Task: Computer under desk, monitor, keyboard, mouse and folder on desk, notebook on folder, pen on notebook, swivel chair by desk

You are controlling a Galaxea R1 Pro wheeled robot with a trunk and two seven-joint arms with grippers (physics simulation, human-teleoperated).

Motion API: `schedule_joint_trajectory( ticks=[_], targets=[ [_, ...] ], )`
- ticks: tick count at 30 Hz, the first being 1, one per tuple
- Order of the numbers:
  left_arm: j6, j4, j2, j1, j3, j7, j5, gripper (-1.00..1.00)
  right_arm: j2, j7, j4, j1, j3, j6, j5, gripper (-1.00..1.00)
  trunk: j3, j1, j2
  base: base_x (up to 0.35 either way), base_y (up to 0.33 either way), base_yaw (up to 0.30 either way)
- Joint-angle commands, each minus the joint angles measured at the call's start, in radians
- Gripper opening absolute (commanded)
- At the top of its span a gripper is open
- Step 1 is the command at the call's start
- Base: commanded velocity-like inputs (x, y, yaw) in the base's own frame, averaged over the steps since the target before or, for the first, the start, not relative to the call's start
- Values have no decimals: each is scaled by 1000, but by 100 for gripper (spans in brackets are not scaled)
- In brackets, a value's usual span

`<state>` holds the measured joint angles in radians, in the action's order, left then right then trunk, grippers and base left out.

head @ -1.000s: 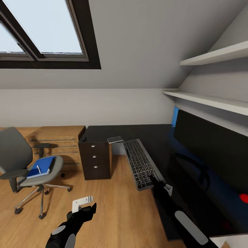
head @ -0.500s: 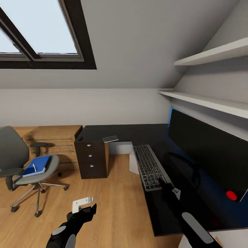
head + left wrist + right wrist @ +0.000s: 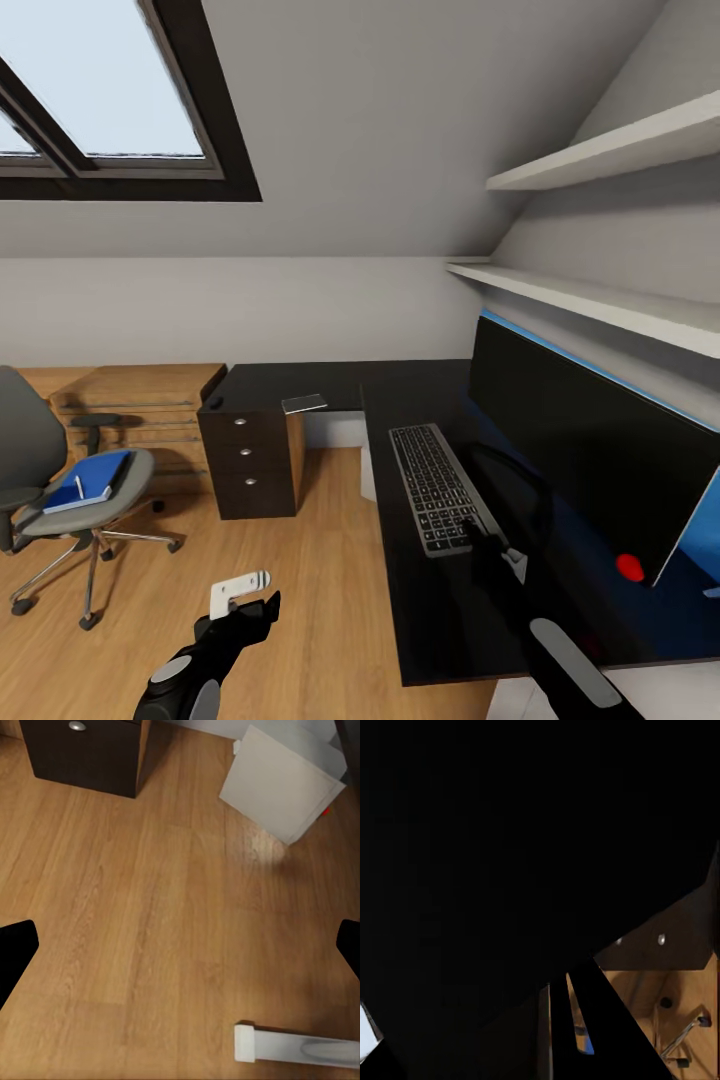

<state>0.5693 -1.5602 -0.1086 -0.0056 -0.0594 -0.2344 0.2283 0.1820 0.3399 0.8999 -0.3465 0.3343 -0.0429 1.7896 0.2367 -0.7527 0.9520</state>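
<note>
Keyboard [image 3: 438, 486] held over desk [image 3: 420, 620], near end at right pincer [image 3: 490, 545]; left pincer [image 3: 245, 597] wide.

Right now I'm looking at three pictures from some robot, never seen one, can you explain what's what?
It's a wheeled robot with two arms in a simulated bedroom. The big picture comes from its head camera, looking down over both arms. The other two come from cameras near each arm's tool. On the black desk stands a wide monitor; a keyboard is held above the desk. The right tool sits at the keyboard's near end and grips it. The left tool hangs open over the wooden floor, holding nothing. On the swivel chair lies a blue folder. The right wrist picture is mostly dark.
</note>
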Motion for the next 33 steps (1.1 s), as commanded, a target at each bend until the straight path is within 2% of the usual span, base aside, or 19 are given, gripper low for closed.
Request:
schedule_joint_trajectory(
  ticks=[1,9,17,33],
  targets=[
    [4,-1,0,-1,-1,-9,11,100,0,10,-6,-1,3,-3,14,-100,1,0,1,0,-30,0],
    [4,-1,0,-1,-1,-9,11,100,-3,10,-16,-2,3,-2,16,-100,1,0,1,0,-9,0],
    [4,-1,0,-1,0,-9,11,100,-6,-46,-16,-1,2,2,16,-100,1,0,1,0,0,0],
    [3,-1,0,-1,-1,-9,11,100,-8,-53,-16,-1,-15,28,34,-100,1,0,1,0,0,0]
  ],
)
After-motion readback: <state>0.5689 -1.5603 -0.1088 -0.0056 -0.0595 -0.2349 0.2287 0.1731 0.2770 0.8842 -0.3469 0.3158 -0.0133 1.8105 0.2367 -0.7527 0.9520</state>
